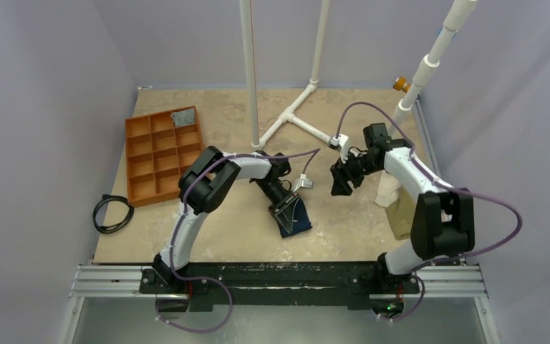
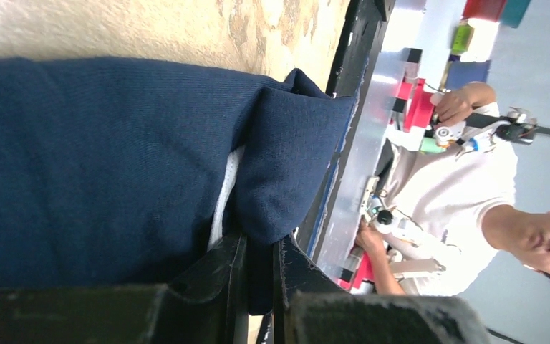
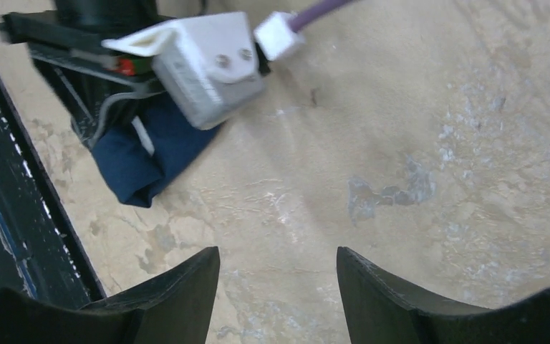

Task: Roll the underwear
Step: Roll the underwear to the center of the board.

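The underwear point(image 1: 295, 218) is a navy-blue folded bundle lying on the table near its front edge, between the two arms. My left gripper point(image 1: 285, 206) is down on it and shut on a fold of the underwear point(image 2: 150, 165), with a strip of white trim showing beside the pinched cloth; the left gripper point(image 2: 260, 247) has navy fabric squeezed between its jaws. My right gripper point(image 1: 341, 185) hovers to the right of the bundle, open, with only bare table between its fingers. In the right wrist view the right gripper point(image 3: 278, 259) faces the table, and the underwear point(image 3: 140, 154) shows at upper left under the left wrist.
An orange compartment tray point(image 1: 162, 153) sits at the left with a grey cloth point(image 1: 183, 116) in its far corner. A black cable point(image 1: 112, 213) lies coiled by the left edge. White pipe frame point(image 1: 293, 115) stands at the back. Olive and pale cloths point(image 1: 398, 208) lie behind the right arm.
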Available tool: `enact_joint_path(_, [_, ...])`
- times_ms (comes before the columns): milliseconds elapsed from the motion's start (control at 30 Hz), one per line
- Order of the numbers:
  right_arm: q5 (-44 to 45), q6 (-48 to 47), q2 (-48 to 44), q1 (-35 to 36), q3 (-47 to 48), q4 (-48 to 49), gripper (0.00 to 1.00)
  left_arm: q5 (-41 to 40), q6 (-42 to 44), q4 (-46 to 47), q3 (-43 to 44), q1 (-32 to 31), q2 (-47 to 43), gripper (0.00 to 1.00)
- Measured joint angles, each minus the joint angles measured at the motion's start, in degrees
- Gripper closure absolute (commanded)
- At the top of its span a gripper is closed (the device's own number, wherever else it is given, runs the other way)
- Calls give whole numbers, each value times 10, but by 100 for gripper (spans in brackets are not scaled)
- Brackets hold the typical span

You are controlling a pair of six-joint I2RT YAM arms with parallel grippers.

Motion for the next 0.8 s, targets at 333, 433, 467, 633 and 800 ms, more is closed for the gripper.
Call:
enact_joint_path(333, [82, -2, -197, 190, -94, 78, 32, 33, 10, -56, 34, 11, 41, 100])
enact_joint_path(433, [120, -2, -201, 236, -110, 104, 32, 43, 19, -81, 50, 14, 57, 100])
enact_joint_path(467, [137, -2, -200, 253, -119, 115, 32, 47, 22, -91, 57, 15, 64, 100])
enact_joint_path(633, [186, -3, -190, 315, -143, 137, 32, 49, 52, -134, 81, 17, 82, 100])
enact_joint_path(800, [236, -4, -177, 379, -160, 159, 32, 47, 70, -158, 93, 17, 89, 100])
